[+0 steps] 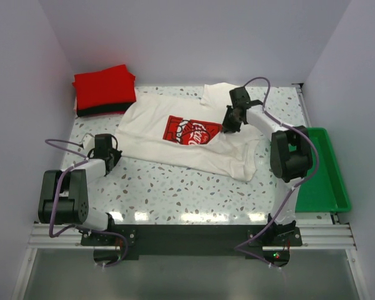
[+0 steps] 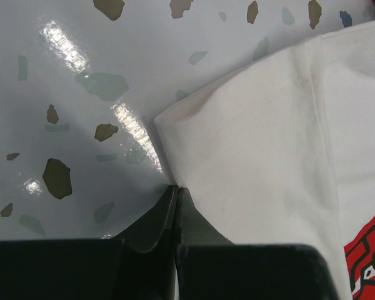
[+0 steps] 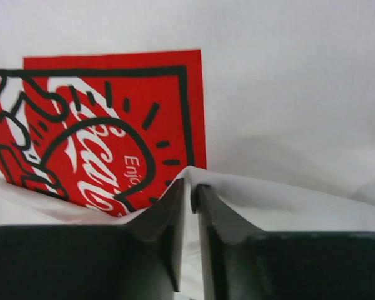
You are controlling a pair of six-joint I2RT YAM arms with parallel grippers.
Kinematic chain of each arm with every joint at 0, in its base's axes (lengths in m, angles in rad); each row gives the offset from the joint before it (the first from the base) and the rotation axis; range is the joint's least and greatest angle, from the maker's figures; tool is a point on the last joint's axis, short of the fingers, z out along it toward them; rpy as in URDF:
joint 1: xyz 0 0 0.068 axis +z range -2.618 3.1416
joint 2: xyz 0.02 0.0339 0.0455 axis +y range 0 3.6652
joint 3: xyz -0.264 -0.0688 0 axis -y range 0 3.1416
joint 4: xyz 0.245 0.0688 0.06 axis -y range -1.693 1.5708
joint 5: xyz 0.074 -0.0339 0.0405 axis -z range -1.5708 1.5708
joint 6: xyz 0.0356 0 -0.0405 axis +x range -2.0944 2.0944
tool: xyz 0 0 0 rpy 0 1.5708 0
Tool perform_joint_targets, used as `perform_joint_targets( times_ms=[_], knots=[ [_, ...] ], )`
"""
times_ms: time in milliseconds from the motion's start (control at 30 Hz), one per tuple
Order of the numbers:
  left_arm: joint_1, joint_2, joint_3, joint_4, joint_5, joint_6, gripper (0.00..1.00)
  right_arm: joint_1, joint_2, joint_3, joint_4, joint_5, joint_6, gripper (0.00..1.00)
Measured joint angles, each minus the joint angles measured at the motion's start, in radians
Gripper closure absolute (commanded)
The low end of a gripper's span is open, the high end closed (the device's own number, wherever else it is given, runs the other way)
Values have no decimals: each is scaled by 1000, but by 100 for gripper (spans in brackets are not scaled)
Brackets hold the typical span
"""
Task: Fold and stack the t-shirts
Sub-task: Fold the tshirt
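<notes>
A cream-white t-shirt (image 1: 175, 140) with a red chest print (image 1: 190, 131) lies spread and rumpled across the table's middle. A folded red shirt (image 1: 104, 87) rests on a folded black one (image 1: 100, 112) at the back left. My left gripper (image 1: 110, 154) sits at the white shirt's left edge; in the left wrist view its jaws (image 2: 177, 189) are shut on the edge of the cloth (image 2: 262, 144). My right gripper (image 1: 230, 122) is over the shirt, right of the print; its jaws (image 3: 190, 187) are shut on a raised fold of white cloth (image 3: 287, 94) beside the print (image 3: 100, 125).
A green plastic tray (image 1: 325, 175) stands at the table's right edge, next to the right arm's elbow. White walls close the back and both sides. The speckled tabletop (image 1: 175, 187) shows in front of the shirt.
</notes>
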Motion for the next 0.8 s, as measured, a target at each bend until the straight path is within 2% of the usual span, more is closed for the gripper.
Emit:
perform_joint_targets(
  times_ms=[100,200,267,367,467,600,800],
  knots=[
    [0,0,0,1,12,5,98,-6,50,77,-5,-11,-16,53],
    [0,-7,0,-4,33,18,78,-12,55,83,-16,-27,-31,44],
    [0,-33,-2,-14,55,35,64,-18,54,87,-29,-30,-40,43],
    [-1,-103,-1,-37,84,58,55,-28,38,84,-44,-24,-53,41],
    [-8,-182,7,-66,109,86,54,-33,-32,37,-44,-12,-65,41],
    [-60,-213,74,-88,172,149,59,-34,-182,-65,-42,30,-77,47],
    [-297,-133,259,-96,228,246,60,-34,-367,-263,-24,114,-85,51]
  ],
)
